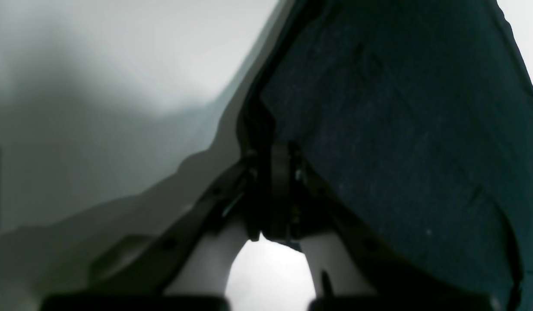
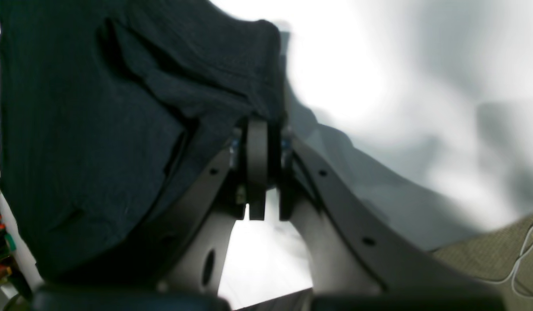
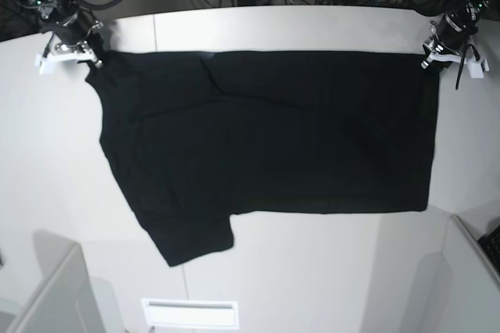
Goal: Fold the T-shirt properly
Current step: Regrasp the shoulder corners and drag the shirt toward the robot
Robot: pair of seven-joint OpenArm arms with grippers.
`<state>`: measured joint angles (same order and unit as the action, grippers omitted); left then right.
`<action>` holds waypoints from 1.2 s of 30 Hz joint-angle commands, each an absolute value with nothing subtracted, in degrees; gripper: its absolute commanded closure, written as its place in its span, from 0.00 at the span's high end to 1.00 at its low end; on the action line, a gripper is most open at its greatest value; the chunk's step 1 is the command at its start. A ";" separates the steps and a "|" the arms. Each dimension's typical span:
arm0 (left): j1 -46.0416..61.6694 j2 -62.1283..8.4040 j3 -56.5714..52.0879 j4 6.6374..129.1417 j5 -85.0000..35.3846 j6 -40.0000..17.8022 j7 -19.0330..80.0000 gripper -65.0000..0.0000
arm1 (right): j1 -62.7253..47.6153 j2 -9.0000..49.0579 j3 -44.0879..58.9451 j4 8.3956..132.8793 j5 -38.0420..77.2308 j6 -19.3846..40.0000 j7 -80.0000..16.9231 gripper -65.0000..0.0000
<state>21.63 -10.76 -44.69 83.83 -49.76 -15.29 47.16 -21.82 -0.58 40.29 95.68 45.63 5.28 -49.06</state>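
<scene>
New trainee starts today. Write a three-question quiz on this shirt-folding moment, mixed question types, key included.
1. True or false: the right gripper is shut on the T-shirt.
2. In the base view, the one visible sleeve points: A) to the far edge, B) to the near edge, C) straight up.
3. Fill in: the left gripper pinches the shirt's far ____ on the base view's right.

Key: 1 true; 2 B; 3 corner.
</scene>
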 commanded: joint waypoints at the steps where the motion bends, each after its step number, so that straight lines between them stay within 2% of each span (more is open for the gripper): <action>1: 22.64 -10.51 -45.14 84.26 -48.84 -15.08 48.13 0.00 | -22.29 -0.13 40.66 97.10 46.29 5.41 -48.13 0.00; 7: 25.27 -9.89 -44.79 84.35 -48.84 -15.16 48.13 0.00 | -24.92 -0.22 40.66 100.09 46.29 5.41 -48.13 0.00; 15: 29.14 -9.80 -45.14 90.77 -48.84 -15.16 48.13 0.00 | -27.65 -0.22 40.66 100.44 46.29 5.41 -48.13 0.00; 23: 30.90 -9.80 -45.14 91.38 -48.84 -15.16 48.13 0.00 | -29.41 -0.31 46.11 102.55 46.29 7.34 -48.57 0.00; 36: 33.01 -9.71 -45.05 91.65 -48.84 -15.16 48.13 0.00 | -30.11 -0.31 46.20 103.34 46.29 7.52 -48.57 0.00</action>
<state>32.32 -9.06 -44.58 91.02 -49.76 -15.51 47.81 -29.76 -0.95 45.87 102.48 46.04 7.16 -49.69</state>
